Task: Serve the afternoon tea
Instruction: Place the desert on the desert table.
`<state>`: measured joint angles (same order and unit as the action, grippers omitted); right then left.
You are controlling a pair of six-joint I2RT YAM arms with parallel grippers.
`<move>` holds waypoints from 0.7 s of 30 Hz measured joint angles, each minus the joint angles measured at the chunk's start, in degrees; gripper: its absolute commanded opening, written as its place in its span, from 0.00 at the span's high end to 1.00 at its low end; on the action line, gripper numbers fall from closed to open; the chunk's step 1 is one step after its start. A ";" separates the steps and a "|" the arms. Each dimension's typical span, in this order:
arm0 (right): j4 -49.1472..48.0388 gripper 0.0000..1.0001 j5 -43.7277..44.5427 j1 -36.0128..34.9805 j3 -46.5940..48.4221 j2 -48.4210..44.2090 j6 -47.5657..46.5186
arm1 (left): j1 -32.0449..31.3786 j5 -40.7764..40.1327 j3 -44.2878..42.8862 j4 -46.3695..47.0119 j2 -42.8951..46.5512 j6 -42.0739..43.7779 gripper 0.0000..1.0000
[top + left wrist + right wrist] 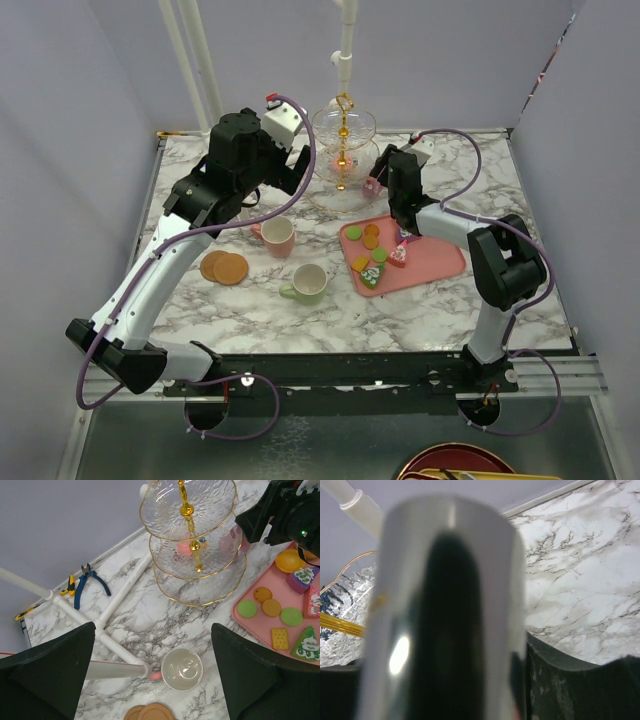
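Only left wrist: pliers (88,576) (stand (192,545), everywhere)

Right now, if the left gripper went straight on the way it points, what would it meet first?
Most likely the pink mug on the table below the left gripper; depth is hard to judge.

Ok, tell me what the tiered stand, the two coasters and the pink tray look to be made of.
Tiered stand: clear glass, see-through with a rippled, hammered texture. The gold rims and stem are shiny, probably metal.
Coasters: flat, matte brown, likely wood or cork. The look does not settle which.
Pink tray: smooth, even colour with a raised lip, probably plastic.
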<state>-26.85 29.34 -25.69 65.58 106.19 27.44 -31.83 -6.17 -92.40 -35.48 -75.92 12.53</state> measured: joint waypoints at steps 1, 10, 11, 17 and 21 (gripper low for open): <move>0.00 0.38 -0.02 0.00 0.00 0.00 -0.02 | 0.00 0.13 0.00 -0.02 0.02 0.00 0.01; 0.09 0.39 -0.07 0.04 -0.04 -0.17 -0.07 | 0.00 0.35 0.07 0.00 0.57 0.20 0.01; 0.13 0.38 -0.09 0.04 -0.13 -0.42 -0.07 | 0.00 0.37 0.07 -0.02 0.63 0.24 0.01; 0.17 0.37 -0.28 0.04 -3.45 -5.05 -0.96 | 0.00 0.44 0.11 0.00 0.72 0.28 0.01; 0.13 0.37 -0.35 0.04 -5.03 -9.03 -1.53 | 0.00 0.59 0.24 0.00 0.72 0.28 0.01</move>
<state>-26.72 28.99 -25.65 60.55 97.17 25.91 -31.83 -5.58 -92.16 -35.48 -75.20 12.82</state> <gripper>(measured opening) 0.634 0.990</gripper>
